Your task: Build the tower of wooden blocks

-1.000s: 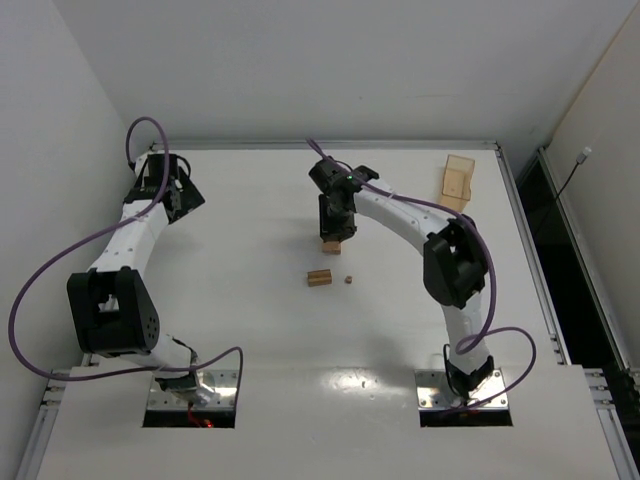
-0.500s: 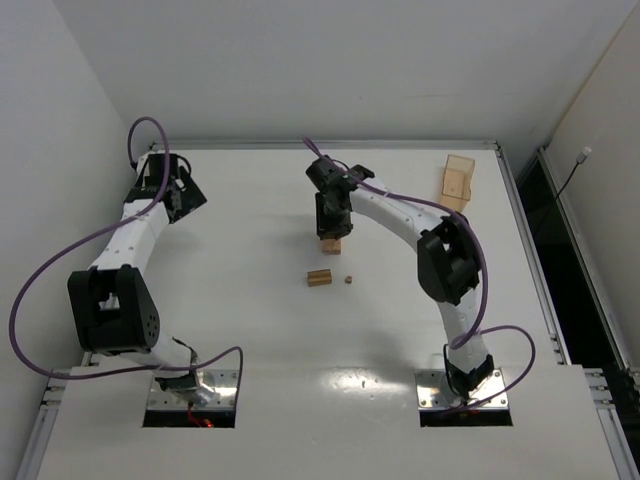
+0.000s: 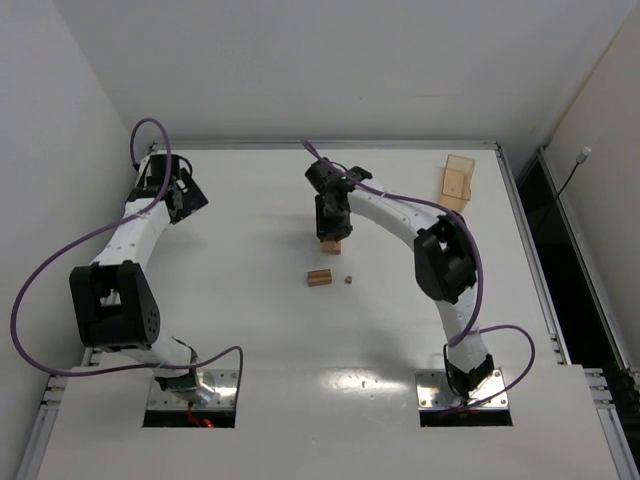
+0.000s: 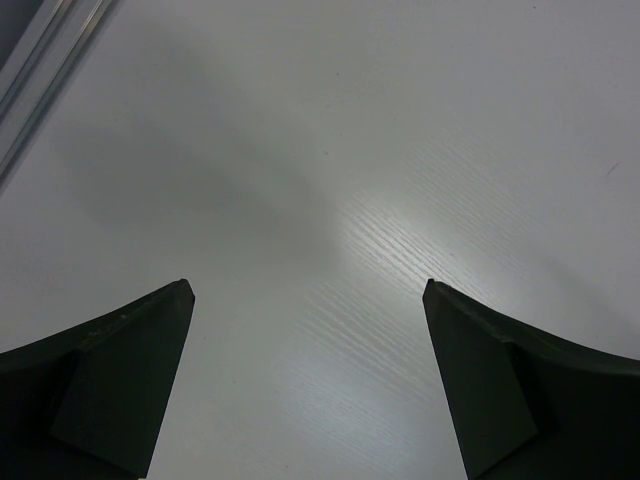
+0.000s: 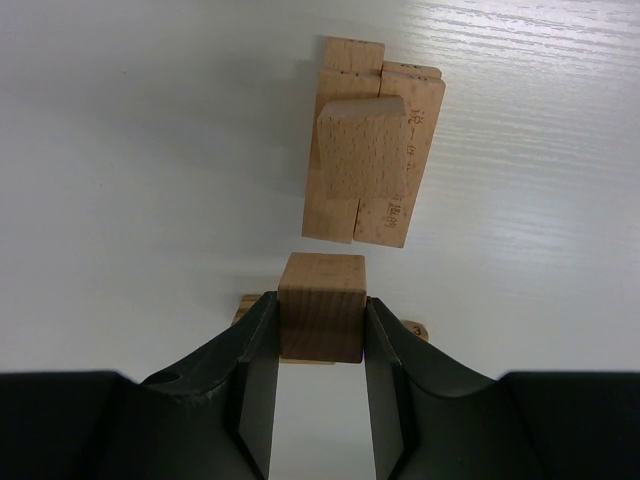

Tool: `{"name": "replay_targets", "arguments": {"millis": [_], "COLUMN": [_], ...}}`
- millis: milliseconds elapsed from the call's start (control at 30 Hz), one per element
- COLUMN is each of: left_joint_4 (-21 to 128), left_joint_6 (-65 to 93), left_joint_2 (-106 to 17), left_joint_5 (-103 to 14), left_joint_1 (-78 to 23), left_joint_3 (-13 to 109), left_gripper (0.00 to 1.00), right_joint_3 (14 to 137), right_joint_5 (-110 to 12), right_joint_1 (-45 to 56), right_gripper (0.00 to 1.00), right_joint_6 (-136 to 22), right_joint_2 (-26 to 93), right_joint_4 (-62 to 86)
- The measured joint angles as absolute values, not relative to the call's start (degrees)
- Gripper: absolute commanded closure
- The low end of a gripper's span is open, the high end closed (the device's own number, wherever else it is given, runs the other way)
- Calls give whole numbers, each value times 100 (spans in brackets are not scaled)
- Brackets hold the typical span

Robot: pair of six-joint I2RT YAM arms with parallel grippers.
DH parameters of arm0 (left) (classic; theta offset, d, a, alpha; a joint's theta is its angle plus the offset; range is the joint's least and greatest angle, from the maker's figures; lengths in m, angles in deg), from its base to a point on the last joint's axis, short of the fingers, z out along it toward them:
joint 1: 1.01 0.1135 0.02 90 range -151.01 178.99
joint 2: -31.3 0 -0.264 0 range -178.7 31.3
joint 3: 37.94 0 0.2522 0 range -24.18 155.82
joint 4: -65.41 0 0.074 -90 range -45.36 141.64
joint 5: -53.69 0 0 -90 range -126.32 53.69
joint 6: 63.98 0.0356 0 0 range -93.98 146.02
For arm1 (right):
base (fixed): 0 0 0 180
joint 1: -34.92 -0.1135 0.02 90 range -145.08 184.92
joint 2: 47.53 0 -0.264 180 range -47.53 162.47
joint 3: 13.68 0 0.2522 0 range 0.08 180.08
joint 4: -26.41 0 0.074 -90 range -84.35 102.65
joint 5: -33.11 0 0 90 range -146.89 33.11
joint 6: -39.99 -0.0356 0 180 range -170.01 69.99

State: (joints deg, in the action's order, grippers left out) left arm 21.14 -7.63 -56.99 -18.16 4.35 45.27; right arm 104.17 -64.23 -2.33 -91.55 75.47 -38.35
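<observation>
A low stack of light wooden blocks [image 5: 370, 150] stands on the white table, a cube on top of short bars; it also shows in the top view [image 3: 332, 245]. My right gripper [image 5: 320, 300] is shut on a wooden cube [image 5: 322, 310] and holds it just on the near side of the stack, above the table. Under it lie another small block [image 5: 245, 308] and a tiny wooden bit [image 5: 415, 330], which the top view shows as a block [image 3: 319, 278] and a bit [image 3: 348, 279]. My left gripper [image 4: 306, 285] is open and empty over bare table at the far left [image 3: 185, 195].
A translucent amber box [image 3: 458, 180] lies at the far right of the table. The table's raised rim [image 3: 330, 146] runs along the back, and a wall stands close on the left.
The right arm has shifted slightly to the left with the cube still held over the stack area. The left arm has barely moved.
</observation>
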Motion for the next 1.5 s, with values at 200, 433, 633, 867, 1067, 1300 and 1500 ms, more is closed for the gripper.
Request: {"name": "replay_targets", "arguments": {"millis": [200,433,633,867,1067,1300,1500], "left_joint_4": [2114,2114,2125,2130,2136,2141,2143], "left_joint_6": [-752,-747,-747,-747,-745,-747,-747], "left_joint_2": [-5699,-5699,-5750,-5798,-5798,-5798,-5798], "left_joint_5": [-1858,-1877,-1904,-1943,-1954,-1995,-2004], "left_joint_1": [435,435,435,435,435,435,435], "left_joint_3": [4527,4527,4527,4527,4527,4527,4527], "left_gripper": [1,1,1,1,1,1,1], "right_joint_3": [10417,10417,10448,10535,10544,10546,10546], "right_joint_5": [-6421,-6425,-6429,-6429,-6429,-6421,-6340], "right_joint_1": [-200,-122,-74,-23,36,114,136], "right_gripper": [100,100,100,98,93,78,76], "right_joint_6": [-9151,-9096,-9092,-9054,-9048,-9022,-9004], "right_joint_2": [7713,7799,7818,7934,8011,8013,8032], "right_joint_4": [-3835,-3822,-3746,-3684,-3676,-3645,-3573]}}
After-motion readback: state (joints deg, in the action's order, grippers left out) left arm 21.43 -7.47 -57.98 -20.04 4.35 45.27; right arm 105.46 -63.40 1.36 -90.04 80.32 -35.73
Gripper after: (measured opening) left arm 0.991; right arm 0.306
